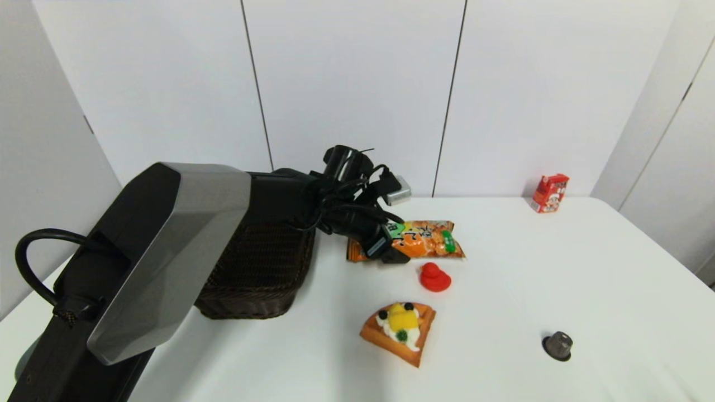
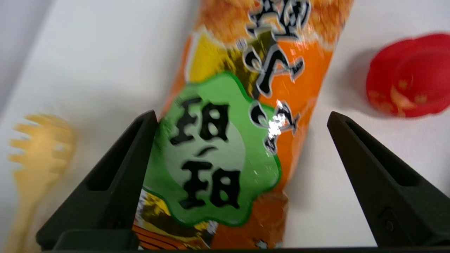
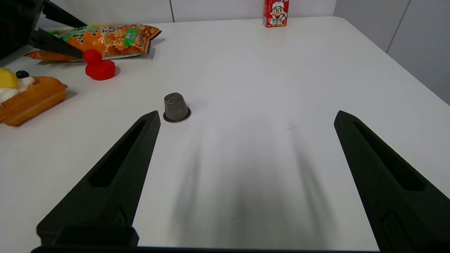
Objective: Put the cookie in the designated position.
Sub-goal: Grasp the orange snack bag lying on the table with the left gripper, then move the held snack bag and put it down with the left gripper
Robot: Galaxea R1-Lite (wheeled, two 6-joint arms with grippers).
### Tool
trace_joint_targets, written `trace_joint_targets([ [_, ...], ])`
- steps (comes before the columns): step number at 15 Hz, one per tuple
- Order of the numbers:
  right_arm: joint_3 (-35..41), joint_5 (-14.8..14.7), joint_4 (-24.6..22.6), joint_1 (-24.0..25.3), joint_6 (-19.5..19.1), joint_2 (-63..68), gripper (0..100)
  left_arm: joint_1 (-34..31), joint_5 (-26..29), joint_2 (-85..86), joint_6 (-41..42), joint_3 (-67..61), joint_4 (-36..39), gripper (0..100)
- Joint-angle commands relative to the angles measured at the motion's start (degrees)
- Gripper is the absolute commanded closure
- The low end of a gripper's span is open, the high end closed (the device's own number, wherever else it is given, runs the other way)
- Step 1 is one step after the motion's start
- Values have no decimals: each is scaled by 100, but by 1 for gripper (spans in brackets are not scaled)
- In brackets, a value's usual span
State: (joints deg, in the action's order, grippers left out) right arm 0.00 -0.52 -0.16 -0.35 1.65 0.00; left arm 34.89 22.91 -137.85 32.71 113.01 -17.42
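Note:
The cookie [image 1: 430, 239] is a crinkly orange snack bag with a green label patch, lying flat on the white table just right of the dark wicker basket [image 1: 257, 279]. My left arm reaches across the basket, and my left gripper [image 1: 386, 245] stands open over the bag's left end. In the left wrist view the cookie [image 2: 228, 140] lies between the spread fingers of the left gripper [image 2: 240, 116]; one finger [image 2: 116, 175] meets the bag's edge, the other stands clear of it. My right gripper [image 3: 246, 116] hangs open above bare table, holding nothing.
A red toy duck [image 1: 434, 277] sits just in front of the bag, with a waffle wedge [image 1: 399, 332] nearer me. A grey capsule [image 1: 558, 345] lies front right and a red carton [image 1: 550, 192] far right. A yellow plastic fork [image 2: 38, 147] rests beside the bag.

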Motion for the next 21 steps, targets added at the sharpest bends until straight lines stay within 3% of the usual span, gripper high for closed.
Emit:
trace_joint_targets([
  [1,9,0,-2,0,2,0,0,71,153,-5,34,-68,-464,0],
  [2,9,0,-2,0,2,0,0,97,153,-31,16,-51,-569,100],
  [6,9,0,-2,0,2,0,0,150,153,-14,87,-77,-1009,100],
  [13,9,0,-2,0,-6,0,0,115,135,74,43,-51,-947,100],
  [21,9,0,-2,0,2,0,0,-61,135,663,-265,-33,-104,100],
])
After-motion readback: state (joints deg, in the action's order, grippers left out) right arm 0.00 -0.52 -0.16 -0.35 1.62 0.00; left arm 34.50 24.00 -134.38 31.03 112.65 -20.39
